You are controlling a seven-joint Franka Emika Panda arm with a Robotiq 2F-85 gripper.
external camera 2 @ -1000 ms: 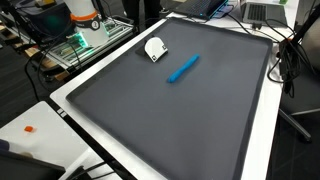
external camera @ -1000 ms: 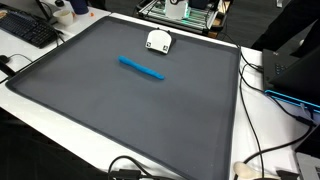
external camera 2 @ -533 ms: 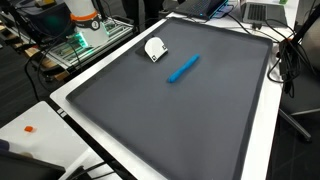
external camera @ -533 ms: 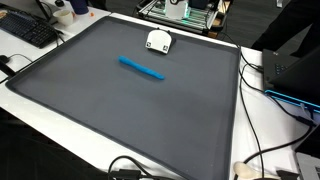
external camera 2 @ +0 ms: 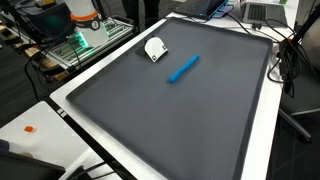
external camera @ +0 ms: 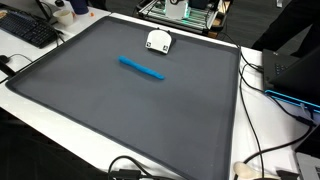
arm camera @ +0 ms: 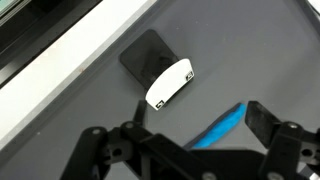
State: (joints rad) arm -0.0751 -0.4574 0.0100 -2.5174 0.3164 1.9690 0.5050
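Observation:
A blue marker (external camera: 141,68) lies on a large dark grey mat (external camera: 120,115); both show in both exterior views: the marker (external camera 2: 183,68), the mat (external camera 2: 190,120). A small white device (external camera: 159,41) (external camera 2: 155,48) lies just beyond it near the mat's edge. The arm's base is in both exterior views. In the wrist view my gripper (arm camera: 192,122) is open and empty, well above the mat. The marker (arm camera: 222,127) shows between its fingers and the white device (arm camera: 168,85) is further up.
A white table border (external camera: 258,110) surrounds the mat. A keyboard (external camera: 28,30) and a laptop (external camera: 295,75) lie off the mat, with cables (external camera: 262,150) along one side. The arm's white base with green lights stands beyond the mat's edge.

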